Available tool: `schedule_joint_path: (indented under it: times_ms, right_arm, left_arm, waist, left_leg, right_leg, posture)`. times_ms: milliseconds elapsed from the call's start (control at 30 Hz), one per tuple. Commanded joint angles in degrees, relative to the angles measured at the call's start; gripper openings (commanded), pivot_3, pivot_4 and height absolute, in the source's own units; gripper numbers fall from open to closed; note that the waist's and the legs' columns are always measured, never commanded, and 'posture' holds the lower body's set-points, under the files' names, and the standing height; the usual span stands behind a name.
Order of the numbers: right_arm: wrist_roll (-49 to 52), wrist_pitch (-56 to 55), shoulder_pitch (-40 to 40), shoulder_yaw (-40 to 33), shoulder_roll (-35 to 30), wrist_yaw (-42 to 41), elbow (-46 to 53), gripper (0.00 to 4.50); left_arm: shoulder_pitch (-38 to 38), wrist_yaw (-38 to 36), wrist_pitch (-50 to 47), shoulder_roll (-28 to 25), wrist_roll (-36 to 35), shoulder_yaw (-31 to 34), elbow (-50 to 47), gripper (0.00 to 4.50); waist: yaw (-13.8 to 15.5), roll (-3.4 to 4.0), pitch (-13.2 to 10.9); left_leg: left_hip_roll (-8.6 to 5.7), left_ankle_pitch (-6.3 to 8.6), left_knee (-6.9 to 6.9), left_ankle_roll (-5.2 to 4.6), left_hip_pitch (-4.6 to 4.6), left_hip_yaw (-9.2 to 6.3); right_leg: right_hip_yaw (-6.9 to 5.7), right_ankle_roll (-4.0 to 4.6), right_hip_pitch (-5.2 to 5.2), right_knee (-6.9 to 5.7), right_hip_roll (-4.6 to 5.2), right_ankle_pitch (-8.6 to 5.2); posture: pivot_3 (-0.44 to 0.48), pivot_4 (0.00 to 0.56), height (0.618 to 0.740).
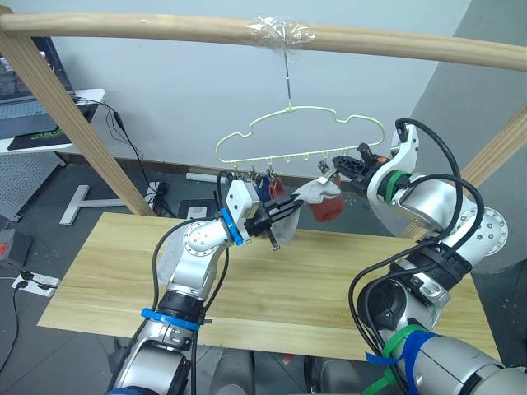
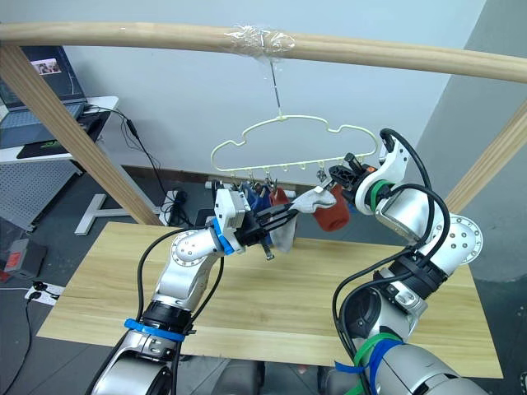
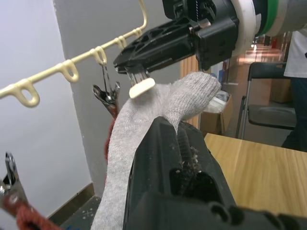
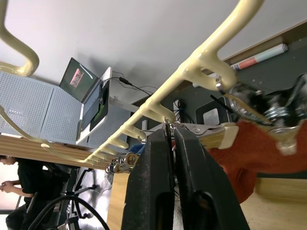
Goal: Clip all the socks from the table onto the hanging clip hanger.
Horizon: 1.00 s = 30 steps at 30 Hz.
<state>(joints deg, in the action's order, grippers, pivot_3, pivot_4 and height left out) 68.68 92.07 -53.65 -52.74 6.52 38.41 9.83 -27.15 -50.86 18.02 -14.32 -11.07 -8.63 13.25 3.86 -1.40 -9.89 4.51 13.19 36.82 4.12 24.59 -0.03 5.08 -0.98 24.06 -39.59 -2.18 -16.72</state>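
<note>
The pale yellow clip hanger (image 1: 300,136) hangs by its hook from the wooden pole. My left gripper (image 1: 286,212) is shut on a light grey sock (image 3: 144,124) and holds its top edge up at a clip near the hanger's right end. My right gripper (image 4: 170,132) is shut on that silver clip (image 4: 206,129), pinching its handles. A rust red sock (image 1: 328,207) hangs from a clip just behind the grey one. A blue sock (image 1: 262,191) and another rust red sock (image 1: 276,188) hang further left. The table (image 1: 346,288) lies below.
The thick wooden pole (image 1: 165,29) crosses overhead, held by slanted wooden legs at the left (image 1: 74,123) and right (image 1: 494,152). A white desk with a laptop (image 1: 33,115) stands at the back left. Cables lie on the floor behind the table.
</note>
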Motion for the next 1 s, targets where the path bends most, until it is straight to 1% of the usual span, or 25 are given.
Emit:
schedule_joint_path:
  times_ms: [33,100,133,167,200,267,300,333,367,433,467,567,633,667,700,733,800,867,933,967,1000]
  right_arm:
    - [5.8,-0.5,0.1,-0.4,-2.9,2.6,-0.8,1.29]
    - [9.8,-2.0,1.1,1.0,-4.7,4.1,-1.5,1.95]
    - [11.9,-2.8,1.8,1.9,-5.8,4.8,-1.8,2.36]
    - [14.0,-3.7,2.6,3.0,-6.9,5.4,-2.0,2.60]
    - [16.7,-4.8,3.9,4.6,-8.5,5.9,-1.9,3.01]
    - [21.7,-6.8,6.7,8.4,-12.3,6.1,-1.0,3.58]
    - [23.1,-7.0,8.2,10.7,-15.0,4.9,0.0,4.02]
    - [23.9,-6.9,10.0,13.2,-18.3,2.6,1.7,4.32]
    - [25.6,-7.2,12.1,15.6,-21.2,0.9,3.5,4.50]
    - [25.4,-7.9,15.9,19.8,-26.7,-3.5,8.4,4.50]
    - [23.2,-8.1,18.6,21.8,-29.6,-6.3,12.5,4.50]
    - [13.5,-11.9,25.2,27.8,-36.6,-14.2,22.0,4.50]
    - [7.0,-16.5,28.7,31.2,-38.7,-17.6,25.6,4.50]
    - [1.6,-19.8,30.9,33.9,-39.0,-18.2,28.0,4.50]
    - [-2.4,-22.6,32.5,36.0,-39.2,-18.9,29.5,4.50]
    - [-6.9,-25.9,33.9,38.8,-38.8,-19.5,31.4,4.50]
    - [-16.0,-31.9,35.6,45.6,-36.8,-19.0,33.5,4.13]
    - [-24.4,-36.7,35.9,52.4,-34.8,-18.4,33.4,3.60]
    - [-30.8,-40.3,35.8,56.6,-33.0,-18.5,32.4,3.60]
    - [-33.1,-42.3,35.7,57.4,-31.1,-18.0,31.3,3.60]
    - [-35.5,-43.9,35.5,57.9,-29.5,-17.7,30.2,3.43]
  left_arm:
    - [-0.2,-1.0,-0.6,0.3,-1.2,-0.9,-3.4,0.00]
    - [-0.2,-1.2,-1.4,0.6,-1.5,-1.2,-4.1,0.00]
    - [-0.3,-1.4,-1.9,0.8,-1.8,-1.3,-4.3,0.00]
    - [-0.3,-1.6,-2.5,0.9,-2.1,-1.4,-4.5,0.00]
    - [-0.4,-1.8,-3.1,1.1,-2.3,-1.5,-4.7,0.24]
    - [-0.5,-2.4,-5.0,1.4,-3.1,-1.8,-5.1,0.65]
    - [-0.5,-2.7,-6.0,1.5,-3.5,-2.0,-5.2,1.01]
    - [-0.5,-3.2,-8.0,1.6,-4.3,-2.2,-5.5,1.26]
    - [-0.3,-3.3,-10.6,1.8,-5.2,-2.4,-5.9,1.61]
    - [-0.1,-3.0,-15.3,1.6,-6.3,-2.4,-6.5,2.17]
    - [0.3,-2.9,-17.8,1.0,-6.8,-2.1,-6.7,2.50]
    - [1.8,-3.8,-21.7,-1.4,-7.4,-1.4,-7.6,3.47]
    - [2.5,-4.4,-22.1,-2.9,-7.3,-0.9,-8.2,4.10]
    - [3.0,-4.6,-22.3,-4.1,-7.4,-0.3,-8.7,4.39]
    - [3.2,-4.7,-22.5,-4.8,-7.5,0.2,-9.1,4.48]
    - [3.5,-5.1,-23.1,-6.0,-8.1,0.9,-9.9,4.48]
    - [3.8,-6.0,-24.2,-8.1,-9.4,2.5,-11.4,4.50]
    - [3.7,-6.5,-25.4,-9.8,-10.5,3.9,-12.9,4.50]
    - [3.6,-6.9,-26.1,-11.2,-10.9,4.7,-13.9,4.50]
    - [3.4,-7.0,-26.6,-11.8,-11.3,5.3,-14.2,4.50]
    - [3.2,-7.1,-27.0,-12.3,-11.8,5.9,-14.5,4.50]
  waist:
    - [-0.1,0.07,-0.1]
    - [-0.2,0.09,-0.2]
    - [-0.3,0.12,-0.2]
    - [-0.5,0.15,-0.2]
    - [-0.7,0.18,-0.3]
    - [-1.0,0.23,-0.3]
    - [-1.1,0.26,-0.4]
    - [-1.3,0.30,-0.4]
    - [-1.3,0.34,-0.4]
    - [-1.5,0.37,-0.5]
    - [-1.8,0.39,-0.5]
    - [-2.5,0.38,-0.5]
    - [-3.0,0.38,-0.6]
    - [-3.2,0.36,-0.6]
    - [-3.3,0.34,-0.6]
    - [-3.4,0.35,-0.7]
    - [-3.6,0.34,-0.7]
    - [-3.7,0.34,-0.7]
    - [-3.6,0.34,-0.7]
    - [-3.5,0.33,-0.7]
    - [-3.3,0.33,-0.7]
  left_leg:
    - [0.00,0.00,0.00,-0.01,0.06,-0.02]
    - [0.00,0.02,0.00,-0.04,0.13,-0.02]
    - [0.01,0.04,-0.02,-0.06,0.14,-0.02]
    - [0.01,0.06,-0.03,-0.10,0.14,-0.01]
    - [0.01,0.07,-0.04,-0.13,0.16,-0.01]
    - [0.02,0.12,-0.05,-0.22,0.17,0.01]
    - [0.02,0.14,-0.07,-0.24,0.19,0.02]
    - [0.02,0.15,-0.10,-0.26,0.20,0.03]
    - [0.02,0.16,-0.11,-0.28,0.20,0.07]
    - [0.02,0.19,-0.14,-0.33,0.23,0.07]
    - [0.03,0.22,-0.14,-0.38,0.23,0.07]
    - [0.04,0.24,-0.20,-0.42,0.22,0.01]
    - [0.04,0.24,-0.21,-0.42,0.18,0.01]
    - [0.04,0.24,-0.20,-0.42,0.17,0.01]
    - [0.04,0.24,-0.19,-0.42,0.15,0.00]
    - [0.05,0.24,-0.17,-0.42,0.14,-0.03]
    - [0.05,0.23,-0.15,-0.41,0.14,-0.02]
    - [0.07,0.23,-0.11,-0.41,0.13,-0.01]
    - [0.07,0.23,-0.04,-0.40,0.14,-0.02]
    - [0.06,0.22,-0.02,-0.39,0.15,0.01]
    - [0.06,0.22,0.01,-0.39,0.15,0.02]
  right_leg:
    - [-0.02,0.00,0.02,0.06,0.00,0.00]
    - [-0.02,0.00,0.04,0.15,0.00,0.00]
    - [-0.02,0.00,0.04,0.19,0.00,0.00]
    - [-0.01,-0.01,0.04,0.23,0.00,0.00]
    - [-0.01,-0.01,0.03,0.28,0.00,0.00]
    - [0.00,-0.01,0.03,0.35,0.00,0.00]
    - [0.01,-0.01,0.03,0.40,0.00,0.00]
    - [0.02,-0.01,0.03,0.47,0.00,0.00]
    - [0.05,-0.01,0.04,0.50,0.00,0.00]
    - [0.06,-0.05,0.04,0.56,0.00,-0.01]
    - [0.07,-0.06,0.04,0.57,0.00,-0.02]
    - [0.04,-0.09,0.04,0.59,-0.01,-0.05]
    - [0.08,-0.10,0.04,0.59,-0.03,-0.05]
    - [0.09,-0.10,0.04,0.57,-0.04,-0.05]
    - [0.10,-0.12,0.04,0.55,-0.05,-0.06]
    - [0.08,-0.32,0.04,0.54,-0.05,-0.18]
    - [0.08,-0.37,0.04,0.52,-0.06,-0.21]
    - [0.11,-0.38,0.04,0.50,-0.08,-0.21]
    - [0.10,-0.39,0.03,0.50,-0.07,-0.21]
    - [0.11,-0.39,0.02,0.51,-0.06,-0.21]
    - [0.12,-0.39,0.02,0.52,-0.05,-0.21]
  posture:
    - [0.150,0.200,0.740]
    - [0.146,0.201,0.740]
    - [0.142,0.203,0.740]
    - [0.139,0.204,0.740]
    - [0.139,0.204,0.740]
    - [0.131,0.203,0.740]
    - [0.129,0.203,0.740]
    - [0.127,0.203,0.740]
    - [0.124,0.204,0.740]
    - [0.119,0.204,0.740]
    - [0.117,0.201,0.740]
    - [0.117,0.198,0.740]
    - [0.119,0.199,0.740]
    - [0.124,0.199,0.740]
    - [0.128,0.199,0.740]
    - [0.128,0.199,0.740]
    - [0.137,0.197,0.740]
    - [0.137,0.197,0.740]
    - [0.152,0.192,0.740]
    - [0.152,0.192,0.740]
    - [0.152,0.192,0.740]
